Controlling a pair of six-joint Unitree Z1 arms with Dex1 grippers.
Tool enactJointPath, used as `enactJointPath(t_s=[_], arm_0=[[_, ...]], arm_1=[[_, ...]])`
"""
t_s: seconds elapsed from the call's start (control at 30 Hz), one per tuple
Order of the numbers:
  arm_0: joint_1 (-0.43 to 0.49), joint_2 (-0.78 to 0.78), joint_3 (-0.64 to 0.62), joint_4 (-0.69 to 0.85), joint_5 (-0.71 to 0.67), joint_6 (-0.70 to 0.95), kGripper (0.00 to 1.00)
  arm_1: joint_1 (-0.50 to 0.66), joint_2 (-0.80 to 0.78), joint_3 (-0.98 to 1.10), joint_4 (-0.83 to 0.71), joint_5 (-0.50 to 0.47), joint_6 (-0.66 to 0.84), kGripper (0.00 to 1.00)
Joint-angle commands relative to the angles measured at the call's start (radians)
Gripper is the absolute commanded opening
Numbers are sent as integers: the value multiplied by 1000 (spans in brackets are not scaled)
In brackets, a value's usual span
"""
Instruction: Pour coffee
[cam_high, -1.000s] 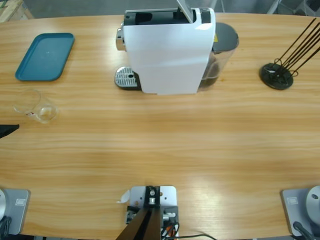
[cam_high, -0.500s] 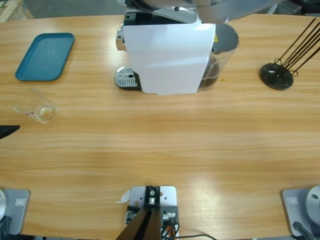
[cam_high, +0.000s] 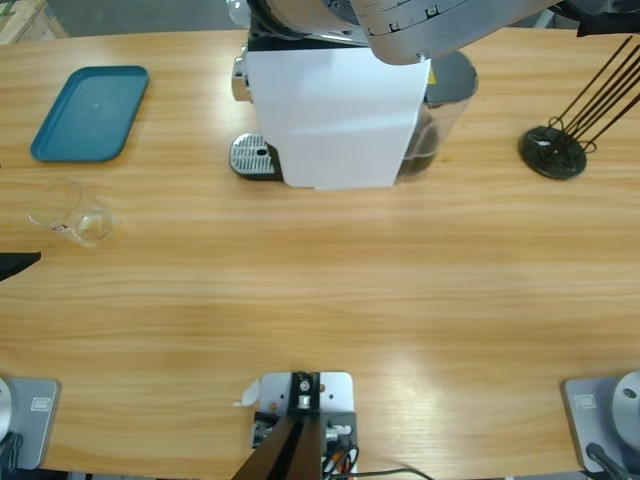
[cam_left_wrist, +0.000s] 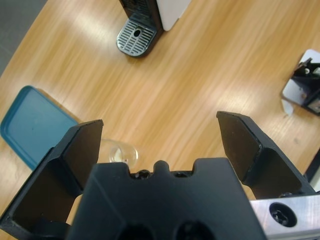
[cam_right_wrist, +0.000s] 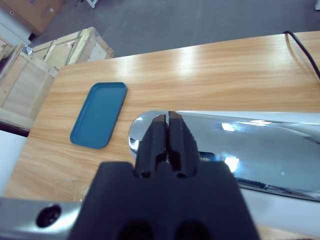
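In the last second the right arm (cam_high: 430, 20) has swung in over the machine (cam_high: 330, 120) at 12 o'clock, its gripper (cam_right_wrist: 167, 120) pressed together above the chrome lever (cam_right_wrist: 250, 150), so brewing seems near, while the left gripper (cam_left_wrist: 160, 122) hangs spread over the glass (cam_high: 80, 215) at 9 o'clock, with no coffee visible yet.

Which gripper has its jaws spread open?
The left gripper, above the clear glass near the blue tray. The right gripper, over the coffee machine's chrome lever, is shut.
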Motion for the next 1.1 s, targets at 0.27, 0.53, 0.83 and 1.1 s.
enactJointPath(t_s=[0.27,0.53,0.83,1.1], arm_0=[[10,-9,48,12,13,-12,996],[10,-3,48,11,13,-15,996],[10,-1,45,9,14,-15,996],[60,8,47,-17,11,-95,996]], arm_1=[[27,225,76,66,30,22,0],[27,236,99,77,36,35,0],[27,188,115,67,-23,-72,0],[27,-52,74,86,-25,-296,1000]])
